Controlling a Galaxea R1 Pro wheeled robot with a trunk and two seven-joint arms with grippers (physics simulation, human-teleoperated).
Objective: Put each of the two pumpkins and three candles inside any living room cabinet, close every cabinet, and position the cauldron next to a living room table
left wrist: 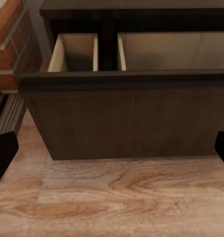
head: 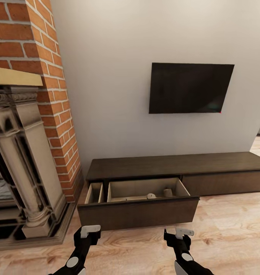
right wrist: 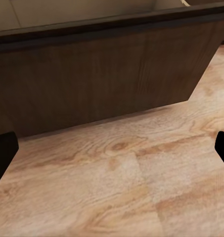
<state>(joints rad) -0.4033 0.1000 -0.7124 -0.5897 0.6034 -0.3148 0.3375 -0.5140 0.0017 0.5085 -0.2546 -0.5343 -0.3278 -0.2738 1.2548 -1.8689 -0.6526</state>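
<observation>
Hovering low over the light wood plank floor (head: 229,229), the left gripper (head: 87,230) and the right gripper (head: 179,233) each sit just short of the pulled-out drawer front (head: 137,213) of the cabinet (head: 176,165). Both grippers are spread wide and hold nothing; in each wrist view the dark fingertips (left wrist: 4,153) (right wrist: 3,153) sit at opposite edges with bare floor between them.

The drawer stands open, its pale beige inside split into a narrow compartment (head: 95,193) on the fireplace side and a wide one (head: 145,189). In the wide compartment, toward its back right, stands one stubby tan candle (head: 168,192), and just beside it lies a paler rounded object (head: 151,196) too small to identify.

Left of the cabinet rises the ornate fireplace (head: 23,160) with the red brick chimney (head: 57,95) over it. On the wall above the cabinet hangs the black TV (head: 189,88). No writing or brand mark is readable anywhere.
</observation>
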